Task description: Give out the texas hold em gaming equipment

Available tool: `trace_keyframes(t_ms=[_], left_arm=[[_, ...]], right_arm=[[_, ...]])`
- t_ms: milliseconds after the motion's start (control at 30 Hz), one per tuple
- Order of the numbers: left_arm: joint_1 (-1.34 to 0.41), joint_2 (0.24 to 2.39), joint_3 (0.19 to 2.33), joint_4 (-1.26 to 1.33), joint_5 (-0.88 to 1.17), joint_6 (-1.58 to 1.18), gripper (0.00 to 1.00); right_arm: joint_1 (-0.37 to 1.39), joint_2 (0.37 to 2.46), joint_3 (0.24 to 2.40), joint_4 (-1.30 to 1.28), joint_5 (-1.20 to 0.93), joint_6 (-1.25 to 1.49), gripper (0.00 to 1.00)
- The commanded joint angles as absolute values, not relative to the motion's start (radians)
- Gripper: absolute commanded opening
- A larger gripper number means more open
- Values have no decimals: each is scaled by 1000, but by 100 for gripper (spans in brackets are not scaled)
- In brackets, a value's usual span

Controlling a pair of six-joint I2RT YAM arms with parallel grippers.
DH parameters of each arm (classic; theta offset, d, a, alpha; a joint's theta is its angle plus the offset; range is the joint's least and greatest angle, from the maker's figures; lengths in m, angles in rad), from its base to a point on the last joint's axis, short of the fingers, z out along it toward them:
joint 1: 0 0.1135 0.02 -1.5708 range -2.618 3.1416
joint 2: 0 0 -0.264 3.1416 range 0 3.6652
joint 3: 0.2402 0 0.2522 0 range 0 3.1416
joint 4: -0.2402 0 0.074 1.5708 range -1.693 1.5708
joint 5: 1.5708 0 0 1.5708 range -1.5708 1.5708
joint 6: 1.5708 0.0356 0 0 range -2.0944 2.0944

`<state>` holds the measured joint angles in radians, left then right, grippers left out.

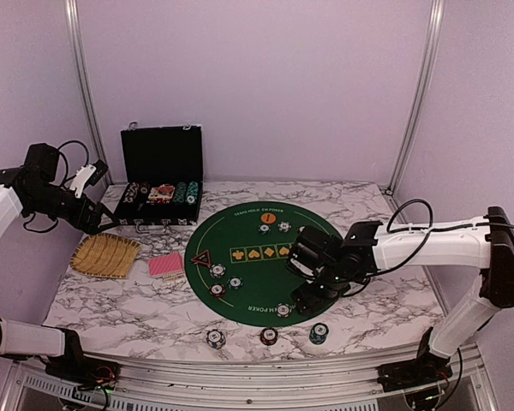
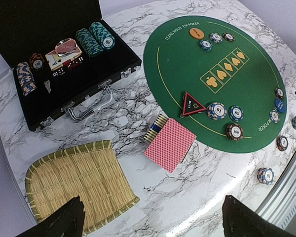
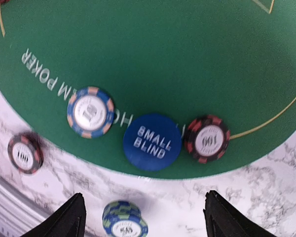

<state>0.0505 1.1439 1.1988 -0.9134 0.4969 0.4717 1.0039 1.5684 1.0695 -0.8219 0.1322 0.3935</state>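
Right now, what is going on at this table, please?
The right gripper hovers open over the near edge of the round green felt mat. It is close to the blue "small blind" disc, which lies on the felt between two striped poker chips. The left gripper is open and empty above the woven straw tray. Red-backed playing cards lie beside the mat, and the open black case holds chip stacks.

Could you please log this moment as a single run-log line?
left gripper: open, empty, by straw tray | right gripper: open, empty, by small blind disc | disc: flat on green mat edge
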Motion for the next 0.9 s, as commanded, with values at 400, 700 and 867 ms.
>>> trace_keyframes(t_ms=[400, 700, 867], left_arm=[[41, 1155, 1223, -953, 493, 483, 99], [40, 1158, 1223, -953, 491, 485, 99], [41, 1158, 1227, -953, 492, 485, 99]], right_arm=[[1058, 1495, 920, -785, 11, 504, 75], [1058, 1521, 895, -757, -23, 492, 67], [1058, 1529, 875, -743, -32, 490, 63]])
